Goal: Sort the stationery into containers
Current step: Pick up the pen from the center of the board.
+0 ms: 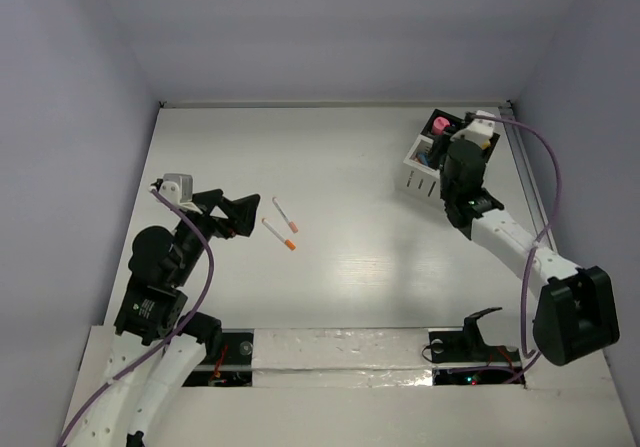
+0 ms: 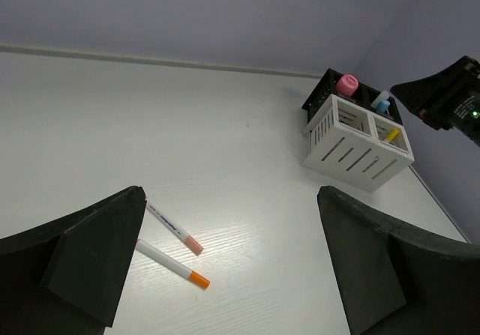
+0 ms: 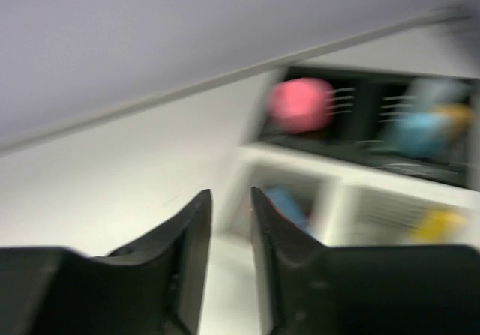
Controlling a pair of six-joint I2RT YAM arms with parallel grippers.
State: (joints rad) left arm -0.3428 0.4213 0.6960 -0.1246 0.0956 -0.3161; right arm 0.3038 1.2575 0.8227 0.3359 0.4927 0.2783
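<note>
- Right gripper [image 3: 231, 200] slightly parted, empty, over organizer [image 2: 352, 148]; could clip its wall.
- Left gripper [image 2: 231, 198] spread wide, empty; sticks [image 2: 171, 263] on worktop [image 2: 247, 118] may roll when pinched.

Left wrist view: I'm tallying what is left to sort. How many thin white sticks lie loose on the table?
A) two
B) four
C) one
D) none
A: two white sticks lie side by side on the table, well apart from the white organizer.
</note>
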